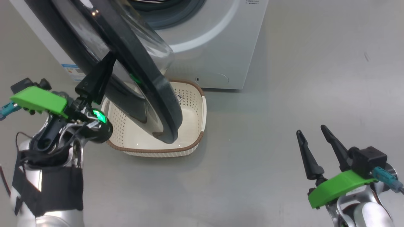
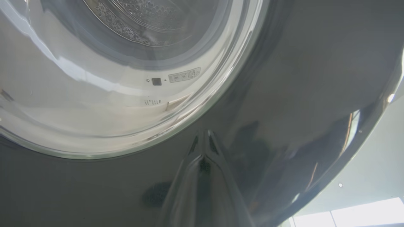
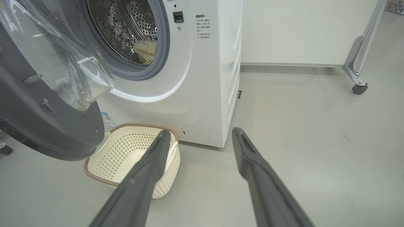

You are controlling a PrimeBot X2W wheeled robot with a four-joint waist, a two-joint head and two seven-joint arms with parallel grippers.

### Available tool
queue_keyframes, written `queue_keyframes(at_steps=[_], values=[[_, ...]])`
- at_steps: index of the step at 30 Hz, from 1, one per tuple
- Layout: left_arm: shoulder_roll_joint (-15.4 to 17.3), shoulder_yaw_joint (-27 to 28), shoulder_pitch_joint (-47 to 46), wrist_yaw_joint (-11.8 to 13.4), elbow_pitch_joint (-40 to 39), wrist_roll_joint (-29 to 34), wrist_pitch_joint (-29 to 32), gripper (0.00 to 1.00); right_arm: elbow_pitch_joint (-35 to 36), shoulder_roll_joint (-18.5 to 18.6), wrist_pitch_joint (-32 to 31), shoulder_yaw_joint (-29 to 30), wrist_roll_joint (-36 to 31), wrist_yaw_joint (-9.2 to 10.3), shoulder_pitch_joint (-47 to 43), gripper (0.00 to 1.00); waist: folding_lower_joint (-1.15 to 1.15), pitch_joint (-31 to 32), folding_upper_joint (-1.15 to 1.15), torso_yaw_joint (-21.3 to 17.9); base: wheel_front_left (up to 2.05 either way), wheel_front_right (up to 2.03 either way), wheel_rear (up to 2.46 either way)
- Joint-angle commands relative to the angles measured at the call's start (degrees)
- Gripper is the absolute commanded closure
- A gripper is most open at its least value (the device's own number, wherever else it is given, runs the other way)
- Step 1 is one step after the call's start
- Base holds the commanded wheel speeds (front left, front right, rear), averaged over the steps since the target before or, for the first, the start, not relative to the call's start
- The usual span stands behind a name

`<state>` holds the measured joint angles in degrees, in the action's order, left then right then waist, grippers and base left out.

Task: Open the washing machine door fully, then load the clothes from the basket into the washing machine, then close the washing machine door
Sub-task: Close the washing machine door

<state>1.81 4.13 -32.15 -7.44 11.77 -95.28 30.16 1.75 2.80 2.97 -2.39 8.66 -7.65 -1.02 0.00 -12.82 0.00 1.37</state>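
Grey floor (image 1: 252,173), empty basket (image 1: 189,96) under half-open door (image 1: 142,63). Left gripper (image 1: 109,61) pressed together on glossy door face; liable to skid off mid-push. Right gripper (image 1: 311,130) spread, idle.

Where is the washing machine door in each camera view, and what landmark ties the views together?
Head view: washing machine door runs edge-on from upper left to centre, above the basket.
Left wrist view: door, dark face across centre and right, glass window upper left.
Right wrist view: door at the left edge, swung open.
Shared landmark: the white washing machine behind it.
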Motion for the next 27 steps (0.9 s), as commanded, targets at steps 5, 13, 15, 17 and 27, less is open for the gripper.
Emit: queue_keyframes(at_steps=[5, 13, 15, 17, 27], values=[[1.1, -1.4, -4.4, 0.0, -0.8, 0.5, -3.9, 1.00, 1.3, 0.1, 1.0, -1.4, 0.8, 0.16, 2.6, 0.00, 0.00, -0.5, 0.00, -1.3, 0.00, 0.00, 0.00], [1.1, -3.9, -7.6, 0.0, 2.5, 1.1, -9.6, 1.00, 0.4, 0.1, 1.8, -1.8, 1.5, 0.16, 3.6, 0.00, 0.00, -1.1, 0.00, -4.1, 0.00, 0.00, 0.00], [1.1, -4.2, -8.3, 0.0, 3.4, 1.1, -10.6, 1.00, 0.1, 0.1, 1.9, -1.9, 1.6, 0.16, 3.7, 0.00, 0.00, -1.2, 0.00, -4.8, 0.00, 0.00, 0.00], [1.1, -4.3, -9.0, 0.0, 4.3, 1.2, -11.6, 1.00, -0.2, 0.1, 2.1, -2.1, 1.8, 0.16, 3.8, 0.00, 0.00, -1.2, 0.00, -5.6, 0.00, 0.00, 0.00], [1.1, -4.5, -12.0, 0.0, 7.9, 2.5, -14.4, 1.00, -1.4, 0.1, 2.7, -2.9, 2.3, 0.16, 4.3, 0.00, 0.00, -0.9, 0.00, -8.7, 0.00, 0.00, 0.00]])
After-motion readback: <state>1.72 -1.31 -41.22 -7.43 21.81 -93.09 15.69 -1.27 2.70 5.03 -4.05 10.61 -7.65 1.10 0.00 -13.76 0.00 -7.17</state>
